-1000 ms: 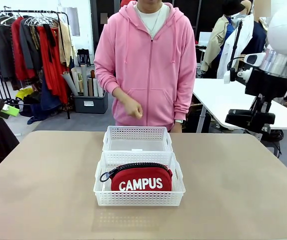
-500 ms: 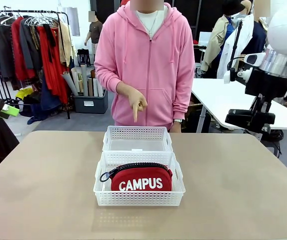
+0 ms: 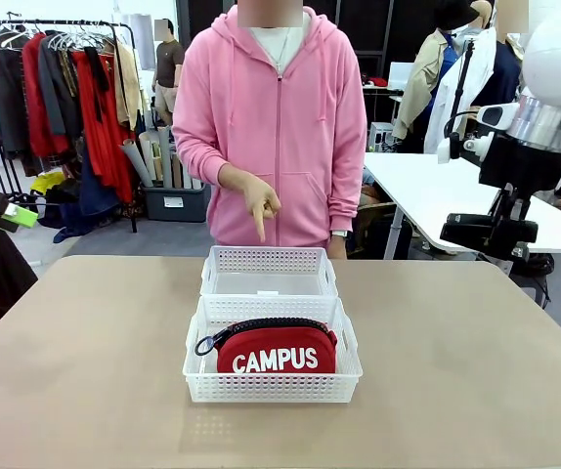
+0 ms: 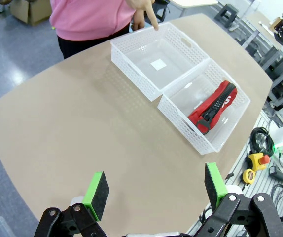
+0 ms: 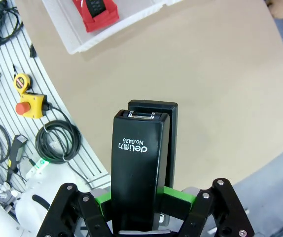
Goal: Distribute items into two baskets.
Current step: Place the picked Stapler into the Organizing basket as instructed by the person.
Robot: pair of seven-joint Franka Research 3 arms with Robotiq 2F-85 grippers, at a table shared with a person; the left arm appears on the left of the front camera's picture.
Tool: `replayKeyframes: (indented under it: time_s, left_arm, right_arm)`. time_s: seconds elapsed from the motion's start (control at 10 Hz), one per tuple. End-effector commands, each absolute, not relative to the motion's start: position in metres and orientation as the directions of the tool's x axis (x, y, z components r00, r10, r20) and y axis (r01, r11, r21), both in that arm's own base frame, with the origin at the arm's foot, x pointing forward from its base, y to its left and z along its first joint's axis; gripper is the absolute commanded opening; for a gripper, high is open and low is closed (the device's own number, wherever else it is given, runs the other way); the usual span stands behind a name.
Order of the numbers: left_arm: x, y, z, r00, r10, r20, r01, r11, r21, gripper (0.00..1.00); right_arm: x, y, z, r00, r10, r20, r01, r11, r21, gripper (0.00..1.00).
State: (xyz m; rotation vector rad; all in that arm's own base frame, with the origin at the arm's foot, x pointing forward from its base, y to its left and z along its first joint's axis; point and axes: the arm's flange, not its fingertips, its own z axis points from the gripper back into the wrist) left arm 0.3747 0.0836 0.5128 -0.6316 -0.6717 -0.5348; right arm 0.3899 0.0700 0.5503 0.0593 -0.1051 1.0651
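The right gripper [image 5: 141,195] is clenched on the black stapler [image 5: 140,168], which lies level between its green pads with the printed top facing the wrist camera; it hangs high over the bare tan table [image 5: 191,64], well apart from the baskets. In the front view this gripper [image 3: 489,234] sits raised at the right, beyond the table's edge. The left gripper [image 4: 154,190] is released, its two green pads spread wide with nothing between them, held high at the table's left side and well away from the baskets. The red pouch [image 3: 276,347] with white "CAMPUS" lettering lies in the nearer basket [image 3: 273,389], zipper up. The farther basket [image 3: 269,260] touches it end to end. The person's hand [image 3: 261,205] points a finger down toward the farther basket.
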Motion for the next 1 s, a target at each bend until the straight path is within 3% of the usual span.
replayKeyframes:
  time_s: [0.0,0.3,0.7,0.9]
  left_arm:
    - [0.374,0.084,0.513,0.657,-0.236,0.716,0.637,0.682,-0.36,1.0]
    - [0.374,0.084,0.513,0.657,-0.236,0.716,0.637,0.682,-0.36,1.0]
    - [0.374,0.084,0.513,0.657,-0.236,0.716,0.637,0.682,-0.36,1.0]
    - [0.374,0.084,0.513,0.657,-0.236,0.716,0.637,0.682,-0.36,1.0]
  right_arm:
    - [0.387,0.071,0.551,0.493,0.863,0.112,-0.867,0.498,-0.017,0.0]
    - [0.39,0.07,0.55,0.48,0.87,0.115,-0.875,0.483,-0.002,0.0]
    - [0.43,0.09,0.552,0.403,0.895,0.192,-0.911,0.413,-0.016,0.0]
    - [0.458,0.115,0.554,0.367,0.915,0.167,-0.927,0.374,-0.008,0.0]
